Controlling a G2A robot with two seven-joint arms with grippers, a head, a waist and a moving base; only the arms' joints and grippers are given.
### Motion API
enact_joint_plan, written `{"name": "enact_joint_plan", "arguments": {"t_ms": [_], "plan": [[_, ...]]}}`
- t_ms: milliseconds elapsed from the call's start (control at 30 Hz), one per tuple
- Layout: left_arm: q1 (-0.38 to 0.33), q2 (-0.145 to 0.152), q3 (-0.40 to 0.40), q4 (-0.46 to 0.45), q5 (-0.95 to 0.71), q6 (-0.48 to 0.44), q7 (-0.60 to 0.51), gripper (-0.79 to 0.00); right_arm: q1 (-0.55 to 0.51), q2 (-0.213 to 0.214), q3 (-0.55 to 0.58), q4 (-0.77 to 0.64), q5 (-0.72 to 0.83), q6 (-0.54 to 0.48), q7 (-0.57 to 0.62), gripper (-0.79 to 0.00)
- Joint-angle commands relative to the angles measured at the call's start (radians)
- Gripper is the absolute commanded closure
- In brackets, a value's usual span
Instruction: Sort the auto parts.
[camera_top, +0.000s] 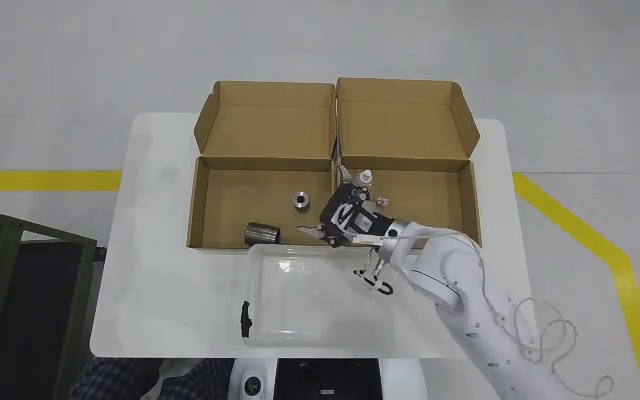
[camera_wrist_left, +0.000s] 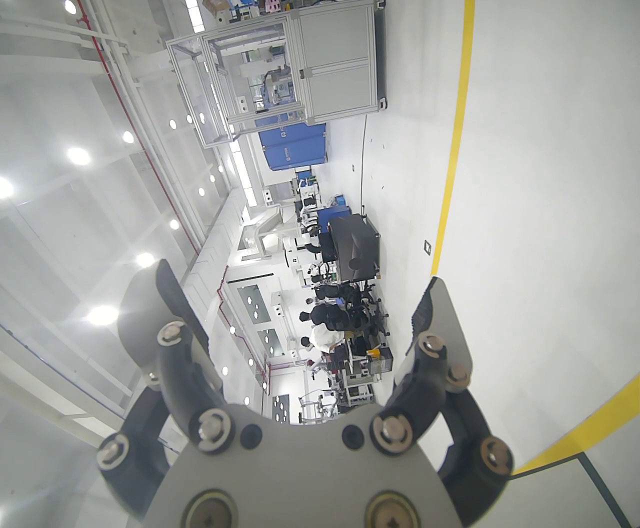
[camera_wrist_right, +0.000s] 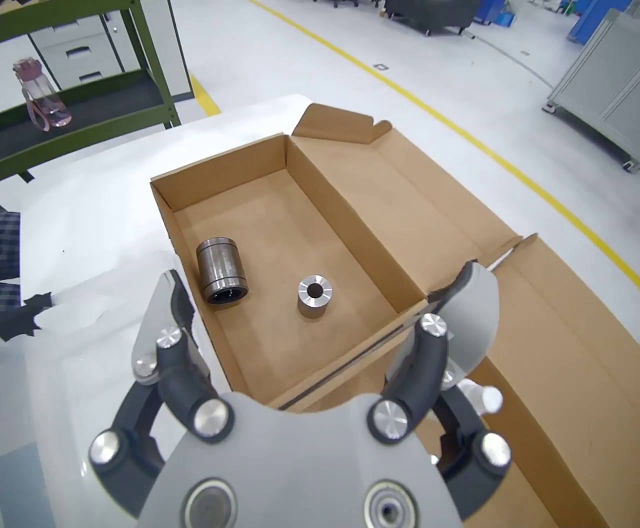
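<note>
Top view: right gripper (camera_top: 338, 222) over right edge of left box (camera_top: 235, 205), fingers wide, seemingly empty; left gripper (camera_wrist_left: 300, 277) fingers wide, facing open room.

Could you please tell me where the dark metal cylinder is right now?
In the top view, the dark metal cylinder lies in the left cardboard box, by its near wall, close to the small silver bushing.
</note>
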Motion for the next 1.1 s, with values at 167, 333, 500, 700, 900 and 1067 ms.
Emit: {"name": "enact_joint_plan", "arguments": {"t_ms": [167, 333, 500, 700, 900, 1067], "plan": [[0.000, 0.000, 0.000, 0.000, 0.000, 0.000, 0.000, -0.785, -0.199, 0.036, 0.186, -0.062, -0.042, -0.063, -0.187, -0.785], [0.000, 0.000, 0.000, 0.000, 0.000, 0.000, 0.000, -0.785, -0.332, 0.052, 0.311, -0.088, -0.071, -0.057, -0.320, -0.785], [0.000, 0.000, 0.000, 0.000, 0.000, 0.000, 0.000, -0.785, -0.469, 0.065, 0.438, -0.110, -0.101, -0.038, -0.464, -0.785], [0.000, 0.000, 0.000, 0.000, 0.000, 0.000, 0.000, -0.785, -0.605, 0.072, 0.570, -0.099, -0.097, -0.021, -0.618, -0.785], [0.000, 0.000, 0.000, 0.000, 0.000, 0.000, 0.000, -0.785, -0.725, 0.072, 0.656, -0.085, -0.083, 0.010, -0.722, -0.785], [0.000, 0.000, 0.000, 0.000, 0.000, 0.000, 0.000, -0.785, -0.790, 0.071, 0.690, -0.076, -0.104, 0.024, -0.790, -0.785]]}}
